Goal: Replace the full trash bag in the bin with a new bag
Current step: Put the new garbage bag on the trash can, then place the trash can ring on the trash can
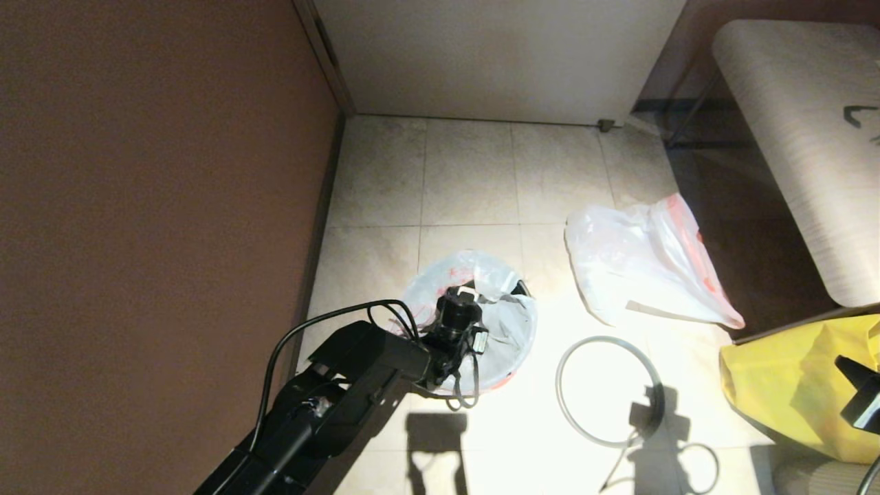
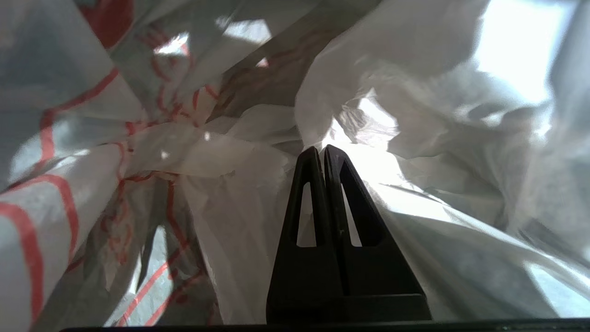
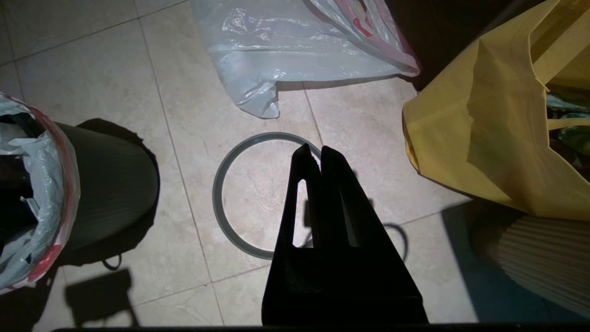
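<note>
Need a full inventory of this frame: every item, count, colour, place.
new bag: 1, translucent white with red band, in the bin
bin: 1, black, on floor by brown wall
grey hoop: 1, flat on tiles right of bin
full trash bag: 1, white with red edge, on floor beyond hoop
yellow bag: 1, floor, far right
bench: 1, beige, upper right
left gripper: shut, inside the new bag's mouth
right gripper: shut, above the hoop

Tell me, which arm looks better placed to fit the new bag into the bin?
Probably the left: its pincer is down inside the new bag. The right pincer hangs over the loose hoop.
</note>
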You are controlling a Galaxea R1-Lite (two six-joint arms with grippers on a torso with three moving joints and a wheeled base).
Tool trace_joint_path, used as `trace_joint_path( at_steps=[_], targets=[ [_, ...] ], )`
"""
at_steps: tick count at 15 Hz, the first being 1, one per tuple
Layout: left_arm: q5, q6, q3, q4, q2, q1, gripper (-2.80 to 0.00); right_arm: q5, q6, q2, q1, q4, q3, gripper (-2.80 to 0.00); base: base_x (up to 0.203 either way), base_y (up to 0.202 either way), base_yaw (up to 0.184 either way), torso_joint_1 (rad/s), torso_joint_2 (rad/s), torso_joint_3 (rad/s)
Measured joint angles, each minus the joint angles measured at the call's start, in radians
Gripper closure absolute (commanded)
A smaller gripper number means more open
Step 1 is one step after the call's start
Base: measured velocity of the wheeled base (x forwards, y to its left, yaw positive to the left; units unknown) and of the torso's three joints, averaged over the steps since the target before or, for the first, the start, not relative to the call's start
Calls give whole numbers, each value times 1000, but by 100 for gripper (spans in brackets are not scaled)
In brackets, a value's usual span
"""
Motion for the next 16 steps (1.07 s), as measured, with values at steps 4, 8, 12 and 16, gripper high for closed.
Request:
trace_joint_path(
  at_steps=[4, 8, 12, 16],
  targets=[
    [84, -60, 48, -14, -80, -30, 0, -1, -18, -4, 0, 2, 0, 0, 0, 0, 0, 0, 0, 0],
    [121, -93, 356, -16, -323, -54, 0, -6, -108, 37, 0, 14, -5, 0, 0, 0, 0, 0, 0, 0],
    [103, -124, 704, -74, -648, -28, 0, -13, -229, 166, 4, 15, -47, 0, 0, 0, 0, 0, 0, 0],
    [19, -47, 816, -128, -937, 33, 0, -20, -276, 370, 9, 16, -155, 0, 0, 0, 0, 0, 0, 0]
  ],
)
